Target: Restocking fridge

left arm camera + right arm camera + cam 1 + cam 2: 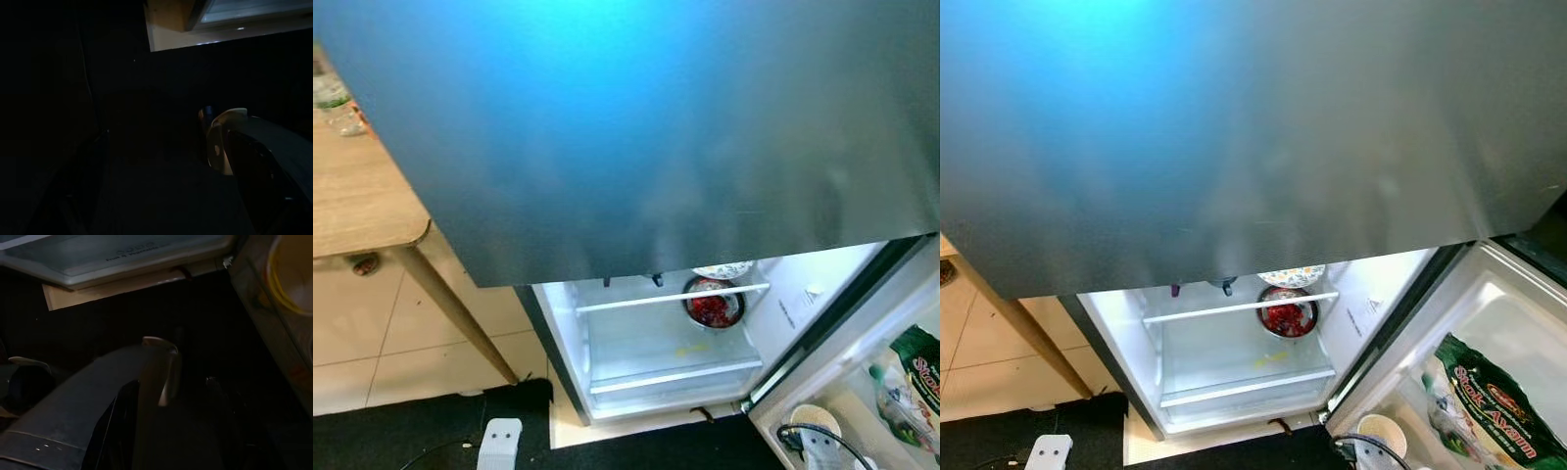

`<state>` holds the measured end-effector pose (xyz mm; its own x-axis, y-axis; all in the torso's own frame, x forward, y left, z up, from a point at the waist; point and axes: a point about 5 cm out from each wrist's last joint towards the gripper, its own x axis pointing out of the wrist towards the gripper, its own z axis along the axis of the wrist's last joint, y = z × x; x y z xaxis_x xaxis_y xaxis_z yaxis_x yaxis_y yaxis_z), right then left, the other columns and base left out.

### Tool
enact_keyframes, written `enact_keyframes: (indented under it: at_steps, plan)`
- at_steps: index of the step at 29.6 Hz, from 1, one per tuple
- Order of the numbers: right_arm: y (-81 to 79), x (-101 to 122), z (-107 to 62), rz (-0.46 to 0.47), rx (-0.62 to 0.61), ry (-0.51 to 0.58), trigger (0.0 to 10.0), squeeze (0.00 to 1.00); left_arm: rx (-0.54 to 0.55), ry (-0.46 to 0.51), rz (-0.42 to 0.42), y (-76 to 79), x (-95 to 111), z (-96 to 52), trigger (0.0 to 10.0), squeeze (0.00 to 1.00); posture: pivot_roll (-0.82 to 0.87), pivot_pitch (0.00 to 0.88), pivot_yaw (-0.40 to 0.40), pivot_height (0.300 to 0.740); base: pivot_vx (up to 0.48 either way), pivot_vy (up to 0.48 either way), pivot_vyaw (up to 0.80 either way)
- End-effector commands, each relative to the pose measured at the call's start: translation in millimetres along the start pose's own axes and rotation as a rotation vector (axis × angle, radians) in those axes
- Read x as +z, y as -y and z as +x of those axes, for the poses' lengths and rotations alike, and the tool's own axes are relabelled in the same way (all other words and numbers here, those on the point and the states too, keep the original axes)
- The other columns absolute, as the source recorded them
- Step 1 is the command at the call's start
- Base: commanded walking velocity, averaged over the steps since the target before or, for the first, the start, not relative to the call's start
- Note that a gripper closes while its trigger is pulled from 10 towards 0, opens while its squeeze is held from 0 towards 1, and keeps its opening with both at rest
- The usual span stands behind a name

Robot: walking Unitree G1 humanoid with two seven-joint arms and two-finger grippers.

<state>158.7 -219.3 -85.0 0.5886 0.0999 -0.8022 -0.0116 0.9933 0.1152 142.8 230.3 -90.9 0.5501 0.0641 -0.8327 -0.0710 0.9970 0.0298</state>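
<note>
The fridge (656,137) takes up nearly everything, its dark upper door looming over the lit lower compartment (1234,352), which stands open straight ahead and below. To the right of that opening the swung-out door (1489,323) shows its bins. Left of the fridge, the corner and leg of a wooden table (362,211) stand on the tiled floor.

Inside the compartment, a glass shelf (1239,308) runs side to side, and toward its right end sits a dark bowl (1286,315) full of something red, with a patterned bowl (1293,276) just behind it, half hidden under the upper door. Apart from some small dark items left of the bowls, the rest of that shelf and the floor below it are bare.

In the door bin, a green bag (1489,397) with red lettering leans upright, and a pale round tub (1381,431) sits beside it, nearer the fridge body.

Both arms hang low in shadow; the left tool and right tool are too dark to read, so I cannot tell how either is set or whether it carries anything. The free shelf room lies left of the red bowl, so by my reckoning the left arm has the straighter reach.
</note>
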Motion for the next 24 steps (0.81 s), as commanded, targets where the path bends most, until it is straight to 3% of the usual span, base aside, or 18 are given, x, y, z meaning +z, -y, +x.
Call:
enact_keyframes:
  at_steps: [1, 6, 13, 17, 24]
  plan:
    - [2.1, -9.4, -1.9, -0.022, -0.023, -0.050, 10.0, 0.00, 0.033, -0.044, -0.019, -7.2, -13.8, -4.1, 10.0, 0.00, -0.07, 0.148, 0.008, 0.740, 0.000, 0.000, 0.00]
    - [7.0, -12.2, -4.0, 0.008, -0.054, -0.052, 10.0, 0.00, 0.022, -0.060, -0.001, -6.8, -17.4, -5.0, 10.0, 0.00, -0.06, 0.141, 0.017, 0.740, 0.000, 0.000, 0.00]
    - [16.1, -23.0, -9.0, 0.032, -0.144, -0.088, 10.0, 0.00, 0.021, -0.030, 0.037, -12.4, -4.6, -3.0, 10.0, 0.00, -0.06, 0.156, -0.013, 0.740, 0.000, 0.000, 0.00]
    - [15.8, -26.1, -9.6, -0.003, -0.145, -0.107, 10.0, 0.00, 0.031, -0.044, 0.018, -15.0, -10.6, -5.0, 10.0, 0.00, -0.07, 0.136, -0.011, 0.740, 0.000, 0.000, 0.00]
    - [23.3, -18.9, -10.1, -0.023, -0.170, -0.098, 10.0, 0.00, 0.016, -0.085, 0.017, -6.0, -23.2, -6.2, 10.0, 0.00, -0.08, 0.122, -0.016, 0.740, -0.035, 0.000, 0.00]
